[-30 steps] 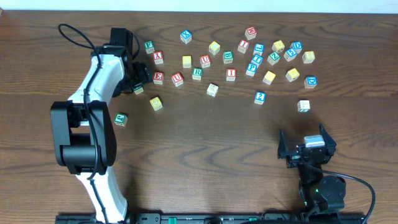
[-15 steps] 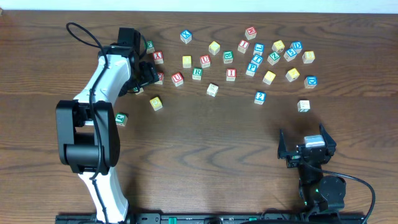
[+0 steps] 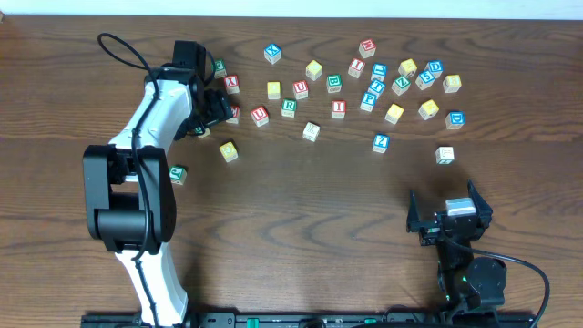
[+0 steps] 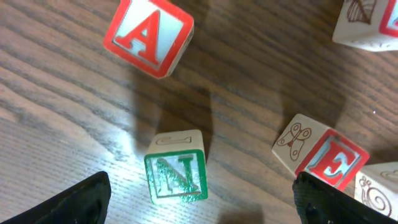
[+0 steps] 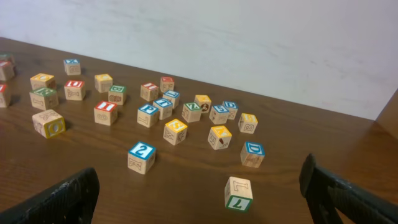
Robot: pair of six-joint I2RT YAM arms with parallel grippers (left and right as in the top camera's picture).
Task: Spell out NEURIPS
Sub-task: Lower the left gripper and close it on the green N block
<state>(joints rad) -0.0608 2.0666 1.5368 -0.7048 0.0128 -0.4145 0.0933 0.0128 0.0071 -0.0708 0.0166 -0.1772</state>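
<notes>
My left gripper hangs open over the left end of the cubes. In the left wrist view its fingers stand wide apart, with the green N cube on the table between them, untouched. The red E cube lies by the right finger. Further right in a loose row sit the red U, green R, red I and blue P. A yellow-faced cube lies nearer to me. My right gripper rests open at the near right, holding nothing.
A red A cube lies just beyond the N. A green cube sits beside the left arm. Several other letter cubes crowd the far right. A green-faced cube and a blue 2 cube lie ahead of the right gripper.
The left arm has shifted slightly right and away from me, so its gripper now partly covers the E cube from above. The right arm has not moved.
</notes>
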